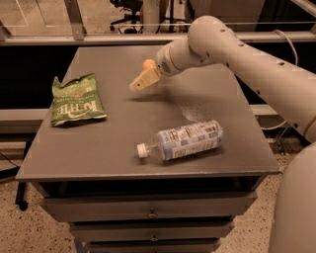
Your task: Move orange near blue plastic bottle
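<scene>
Gripper (136, 85) hangs over the far middle of the table (108, 133), pointing down and left, its shadow on the top just below it. Reads as one tan wedge from this angle, so I can't tell whether it is spread or closed up. Nothing visibly clamped in it.

Orange (148, 64) sits right behind the gripper's base, partly hidden by it; can't tell if they touch.

White arm (237, 49) comes in from the right edge, above the table's far right part.

Bottle (185, 140) lies on its side near the front edge, right of centre, white cap (142, 150) pointing left. It is well apart from the orange, with bare tabletop between them.

Green chip bag (76, 99) lies flat on the left side of the table, well apart from both gripper and bottle.

Drawers (148, 213) run under the tabletop. Office chair (126, 5) on the floor behind the table.
</scene>
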`<act>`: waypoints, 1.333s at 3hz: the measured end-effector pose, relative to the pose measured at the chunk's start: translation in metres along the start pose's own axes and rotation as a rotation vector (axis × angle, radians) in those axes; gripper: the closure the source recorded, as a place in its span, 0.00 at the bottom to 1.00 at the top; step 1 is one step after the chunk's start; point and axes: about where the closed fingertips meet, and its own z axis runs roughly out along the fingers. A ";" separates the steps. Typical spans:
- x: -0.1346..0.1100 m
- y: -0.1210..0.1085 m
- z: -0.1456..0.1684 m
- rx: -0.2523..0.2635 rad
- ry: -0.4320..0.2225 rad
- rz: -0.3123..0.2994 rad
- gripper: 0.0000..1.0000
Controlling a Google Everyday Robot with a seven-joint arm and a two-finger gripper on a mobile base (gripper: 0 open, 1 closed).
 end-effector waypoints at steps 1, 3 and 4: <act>0.002 -0.006 0.008 0.009 -0.017 0.032 0.15; 0.000 -0.008 0.013 0.012 -0.041 0.053 0.63; -0.002 -0.009 0.006 0.019 -0.051 0.051 0.86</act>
